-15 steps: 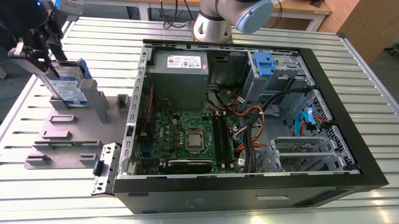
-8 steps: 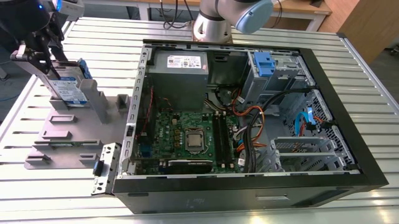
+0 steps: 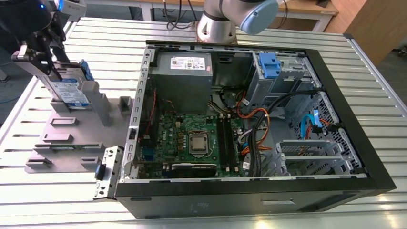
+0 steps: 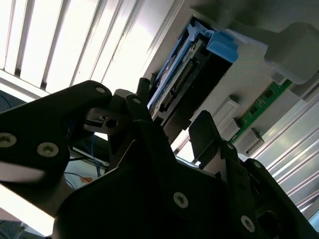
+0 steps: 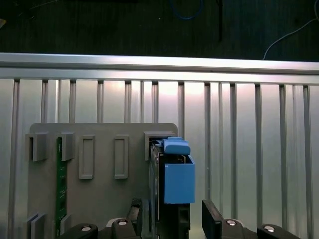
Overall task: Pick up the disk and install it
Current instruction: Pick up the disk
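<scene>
The disk [image 3: 71,93] stands upright on its edge in a slot of the grey stand [image 3: 70,143], at the exterior view's left. A blue carrier frames it, and its white-and-blue label faces the camera. My gripper [image 3: 62,75] has come down over the disk's upper end. In the first wrist view the gripper [image 5: 174,219] straddles the disk [image 5: 178,181], one black finger [image 5: 213,216] on each side with a small gap showing. In the second wrist view the disk [image 4: 187,74] lies between the same fingers [image 4: 204,132] of the gripper [image 4: 172,117]. The gripper is open.
An open computer case [image 3: 356,119] lies on the slatted metal table [image 3: 64,200], with its motherboard [image 3: 190,138] and power supply [image 3: 184,71] exposed. A blue bracket [image 3: 269,64] sits in the drive bay at the far end. A green board [image 5: 61,179] stands in another stand slot. The arm's base [image 3: 219,24] rises behind the case.
</scene>
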Controlling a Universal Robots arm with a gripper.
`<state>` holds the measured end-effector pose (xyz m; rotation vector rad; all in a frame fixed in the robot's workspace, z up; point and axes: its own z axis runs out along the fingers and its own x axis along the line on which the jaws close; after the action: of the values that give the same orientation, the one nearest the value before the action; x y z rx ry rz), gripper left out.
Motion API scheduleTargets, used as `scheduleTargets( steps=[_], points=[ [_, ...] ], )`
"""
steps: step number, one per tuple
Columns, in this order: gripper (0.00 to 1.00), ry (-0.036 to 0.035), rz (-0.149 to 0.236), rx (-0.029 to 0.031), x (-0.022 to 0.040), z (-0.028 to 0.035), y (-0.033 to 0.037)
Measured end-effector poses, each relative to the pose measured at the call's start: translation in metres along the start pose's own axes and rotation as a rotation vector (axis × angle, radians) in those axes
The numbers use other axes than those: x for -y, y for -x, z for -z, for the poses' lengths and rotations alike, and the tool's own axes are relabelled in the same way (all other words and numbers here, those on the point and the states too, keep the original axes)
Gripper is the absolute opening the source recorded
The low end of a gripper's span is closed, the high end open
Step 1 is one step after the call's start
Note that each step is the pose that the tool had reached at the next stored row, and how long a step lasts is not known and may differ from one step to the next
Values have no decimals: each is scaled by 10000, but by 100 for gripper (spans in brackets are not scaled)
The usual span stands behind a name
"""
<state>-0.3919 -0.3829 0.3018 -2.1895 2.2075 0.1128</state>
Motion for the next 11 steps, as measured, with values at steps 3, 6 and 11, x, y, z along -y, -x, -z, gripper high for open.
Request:
scheduleTargets(
  steps=[3,6,11],
  points=[
    [59,1,1,-1,0,1,0],
    [57,1,0,0,0,0,1],
    [45,1,0,-1,0,0,2]
  ],
)
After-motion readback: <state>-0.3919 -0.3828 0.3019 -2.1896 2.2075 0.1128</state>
